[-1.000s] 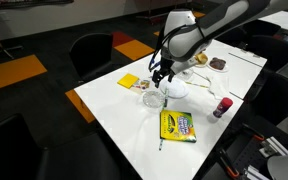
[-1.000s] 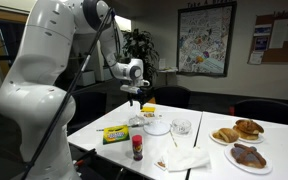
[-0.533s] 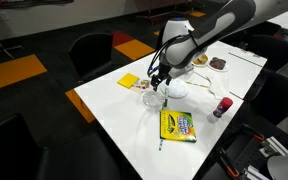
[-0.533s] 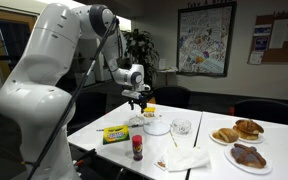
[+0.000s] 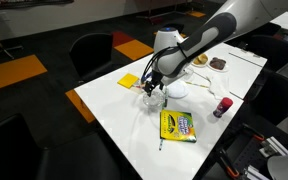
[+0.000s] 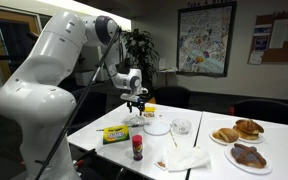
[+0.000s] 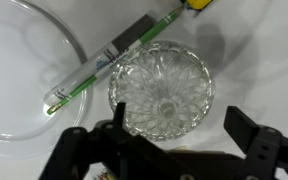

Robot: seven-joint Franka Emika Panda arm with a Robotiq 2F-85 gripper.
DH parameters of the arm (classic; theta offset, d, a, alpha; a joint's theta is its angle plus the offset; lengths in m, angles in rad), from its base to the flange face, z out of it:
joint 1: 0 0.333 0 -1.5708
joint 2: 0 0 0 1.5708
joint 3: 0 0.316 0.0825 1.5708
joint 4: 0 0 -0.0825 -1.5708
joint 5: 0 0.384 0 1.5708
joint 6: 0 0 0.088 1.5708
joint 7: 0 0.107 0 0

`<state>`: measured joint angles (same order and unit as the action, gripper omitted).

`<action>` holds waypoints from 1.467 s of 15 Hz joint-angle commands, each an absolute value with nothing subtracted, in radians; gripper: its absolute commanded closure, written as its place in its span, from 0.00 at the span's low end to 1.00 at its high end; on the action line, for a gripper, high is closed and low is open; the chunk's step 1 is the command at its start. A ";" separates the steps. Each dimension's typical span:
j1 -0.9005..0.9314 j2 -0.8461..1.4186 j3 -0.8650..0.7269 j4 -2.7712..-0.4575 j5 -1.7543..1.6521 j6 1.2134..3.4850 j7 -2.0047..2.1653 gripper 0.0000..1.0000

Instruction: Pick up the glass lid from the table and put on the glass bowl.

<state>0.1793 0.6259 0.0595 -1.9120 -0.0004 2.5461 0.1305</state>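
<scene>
Tool: your tool (image 7: 162,142) is spread wide and grasps nothing. Its fingers (image 7: 246,135) stand less far apart than the glass lid is wide, and it hangs low over the tabletop (image 5: 114,110).
Glass lid: the glass lid (image 7: 162,90), cut in a star pattern, lies flat on the tabletop directly under your tool, just beside the flat plate.
Glass bowl: the glass bowl (image 7: 81,55) stands uncovered, with the white tabletop showing through it.
Green pen: the green pen (image 7: 114,52) lies slanted between lid and flat plate, one end at the plate's rim.
Plates: three plates (image 6: 239,167) hold pastries (image 6: 246,128), well apart from your tool.
</scene>
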 commanded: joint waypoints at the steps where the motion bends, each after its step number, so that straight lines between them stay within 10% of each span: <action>1: 0.216 0.665 0.027 -1.873 -0.042 2.574 0.175 0.00; 14: 0.240 0.691 0.015 -1.847 -0.045 2.551 0.236 0.99; 22: 0.248 0.651 0.001 -1.874 -0.041 2.556 0.280 0.96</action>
<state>0.2327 0.6748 0.0229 -1.8537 -0.0307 2.5575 0.2469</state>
